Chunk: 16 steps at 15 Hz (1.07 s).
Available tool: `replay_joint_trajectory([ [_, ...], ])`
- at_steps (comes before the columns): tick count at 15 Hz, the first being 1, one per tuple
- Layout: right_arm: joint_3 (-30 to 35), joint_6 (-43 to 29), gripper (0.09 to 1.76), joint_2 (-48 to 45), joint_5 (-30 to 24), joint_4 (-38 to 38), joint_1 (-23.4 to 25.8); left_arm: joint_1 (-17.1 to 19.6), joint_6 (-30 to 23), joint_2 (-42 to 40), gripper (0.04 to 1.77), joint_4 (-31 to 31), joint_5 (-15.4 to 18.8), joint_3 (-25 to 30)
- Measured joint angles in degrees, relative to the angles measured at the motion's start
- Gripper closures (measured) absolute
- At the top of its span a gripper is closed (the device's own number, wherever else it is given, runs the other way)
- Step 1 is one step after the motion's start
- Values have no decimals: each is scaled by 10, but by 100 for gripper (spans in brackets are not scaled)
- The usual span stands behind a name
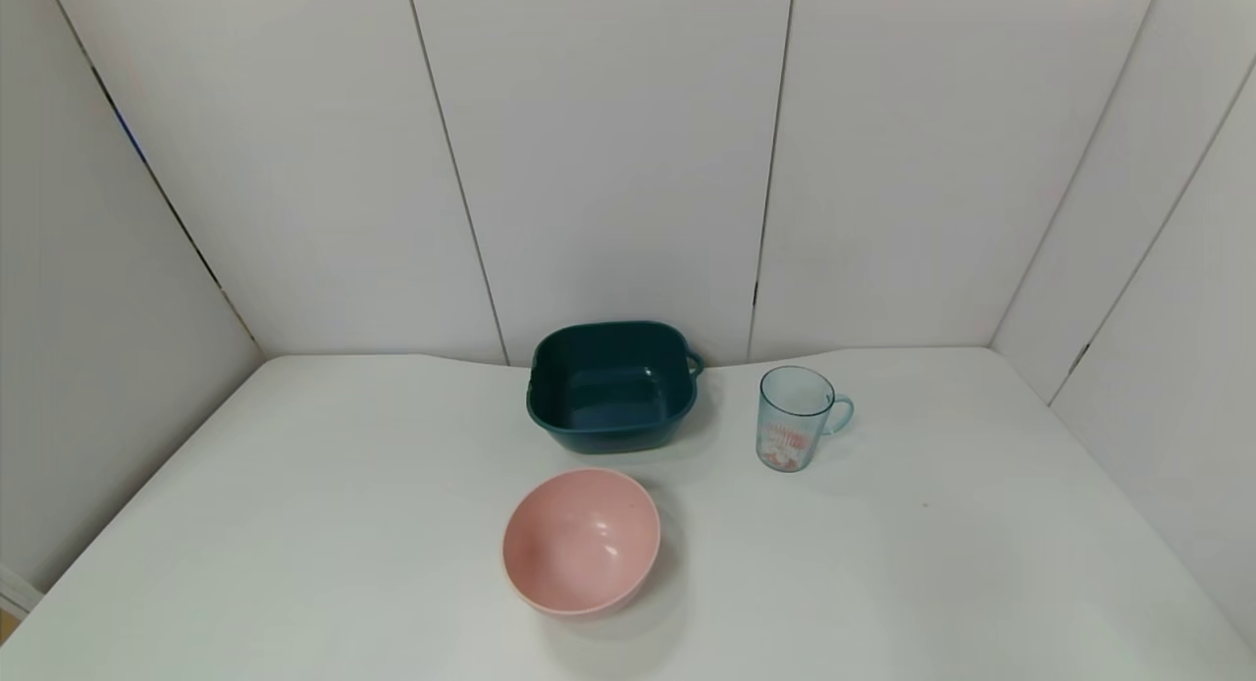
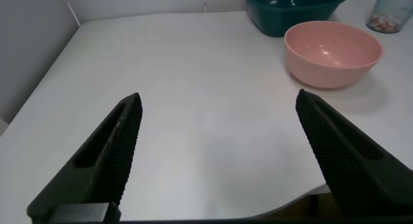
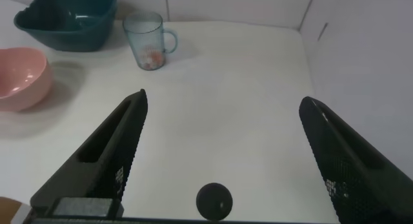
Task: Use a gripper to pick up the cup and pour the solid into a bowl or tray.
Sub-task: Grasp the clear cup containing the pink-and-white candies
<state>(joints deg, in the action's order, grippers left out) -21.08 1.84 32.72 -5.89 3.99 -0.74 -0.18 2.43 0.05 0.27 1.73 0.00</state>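
Note:
The light-blue transparent cup (image 1: 797, 418) stands upright on the white table, right of centre, handle to the right, with the orange-red and white solid (image 1: 783, 453) at its bottom. It also shows in the right wrist view (image 3: 147, 40). The pale-pink bowl (image 1: 581, 542) sits empty nearer the front, left of the cup, and shows in the left wrist view (image 2: 332, 51). Neither gripper shows in the head view. My left gripper (image 2: 218, 104) is open and empty over the table's front left. My right gripper (image 3: 222, 104) is open and empty over the front right, well short of the cup.
A dark teal squarish tub (image 1: 612, 387) with side handles stands at the back centre, behind the bowl and left of the cup. White wall panels close in the table at the back and both sides. The table's front edge (image 2: 303, 201) shows under the left gripper.

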Motion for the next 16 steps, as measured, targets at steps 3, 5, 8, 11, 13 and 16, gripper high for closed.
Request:
replay_joint_trajectory([
  [3,-35,1,14,129,-24,52,-31,0,0,0,9,0,0,0],
  [5,-46,1,14,216,-26,103,-67,0,0,0,9,0,0,0],
  [8,-52,0,14,349,1,196,-127,0,0,0,9,0,0,0],
  [11,-58,-2,14,465,46,282,-189,0,0,0,9,0,0,0],
  [13,-65,-4,14,535,73,332,-221,0,0,0,9,0,0,0],
  [16,-78,-14,14,631,100,410,-248,0,0,0,9,0,0,0],
])
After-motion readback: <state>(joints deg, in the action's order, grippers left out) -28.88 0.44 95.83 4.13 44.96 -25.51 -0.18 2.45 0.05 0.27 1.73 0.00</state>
